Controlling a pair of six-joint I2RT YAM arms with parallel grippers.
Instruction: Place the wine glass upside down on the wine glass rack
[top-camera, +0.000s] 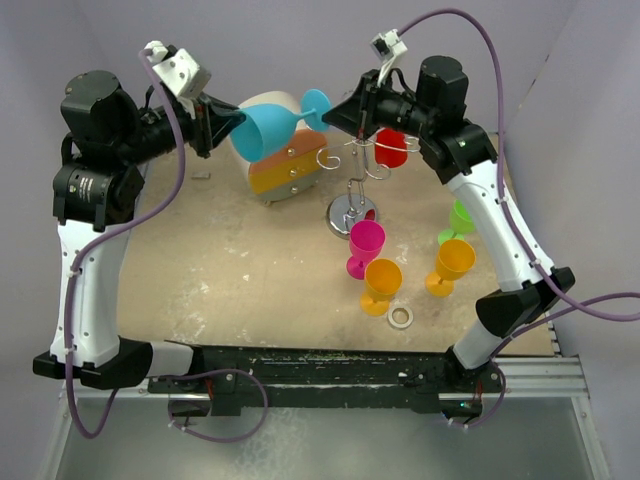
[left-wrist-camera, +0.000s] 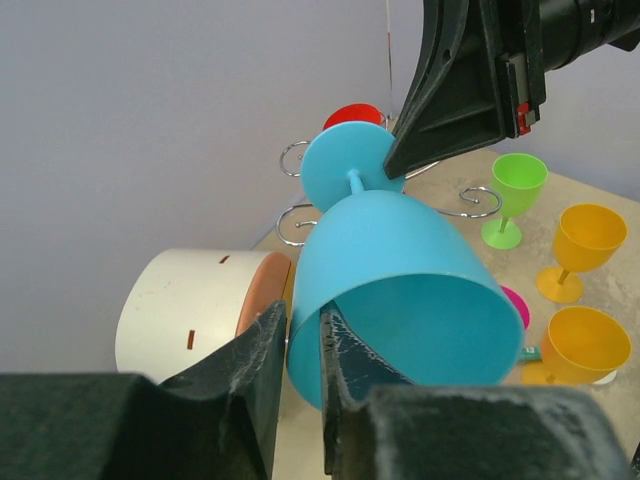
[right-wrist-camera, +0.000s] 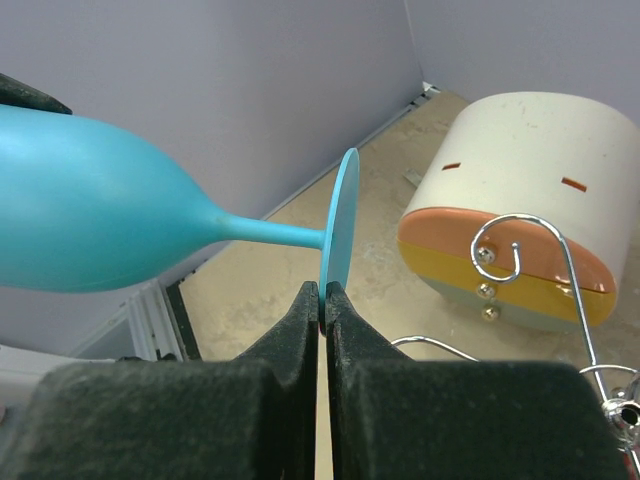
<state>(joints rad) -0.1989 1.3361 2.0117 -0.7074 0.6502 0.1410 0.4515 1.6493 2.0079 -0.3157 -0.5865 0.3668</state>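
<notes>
The top camera looks steeply down from high on the near side of the blue wine glass (top-camera: 278, 130), far off. The left wrist camera sits close at its rim, facing toward its foot; the right wrist camera, close at the foot, sees it side-on. All three share that glass.

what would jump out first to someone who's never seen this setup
A blue wine glass hangs sideways in mid-air at the back of the scene, gripped from both ends: the right pincer pinches the edge of its foot and the left pincer straddles the bowl's rim. Just right of it stands the silver wine glass rack, a red glass up among its curled arms.
</notes>
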